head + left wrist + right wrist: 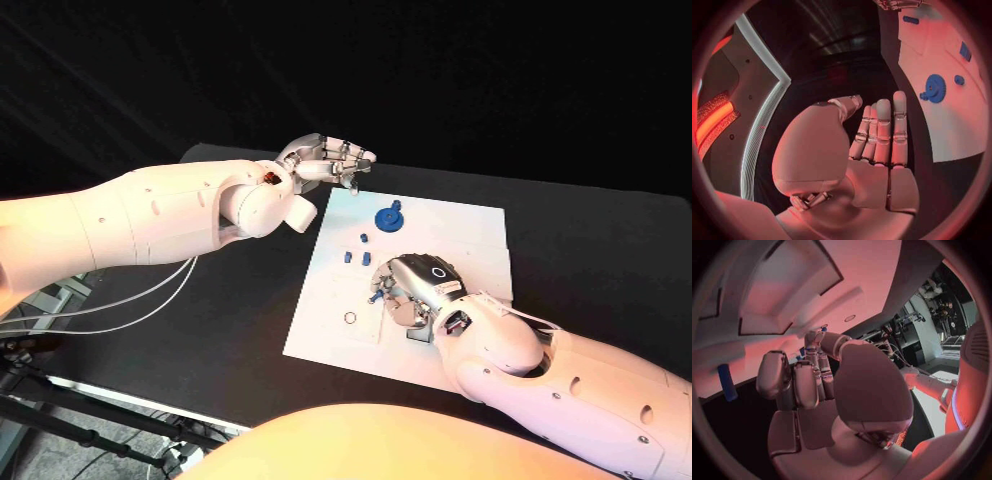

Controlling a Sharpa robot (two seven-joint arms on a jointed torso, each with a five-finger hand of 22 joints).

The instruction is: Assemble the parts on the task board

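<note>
The white task board [462, 225] lies mid-table. A blue gear [389, 217] sits near its far left corner, also seen as the gear [936, 88] in the left wrist view. Three small blue parts [358, 256] lie just nearer than the gear. My right hand [418, 285] is over the board's middle, fingers curled, pinching a small blue part [378, 294] between thumb and fingertips; that part [812, 349] shows at the fingertips in the right wrist view. My left hand [329, 157] hovers off the board's far left corner, fingers [882, 132] straight and holding nothing.
A small dark ring [351, 318] marks the board near its front left. Another blue peg [726, 382] lies on the board beside my right hand. Cables [130, 300] hang off the table's left edge.
</note>
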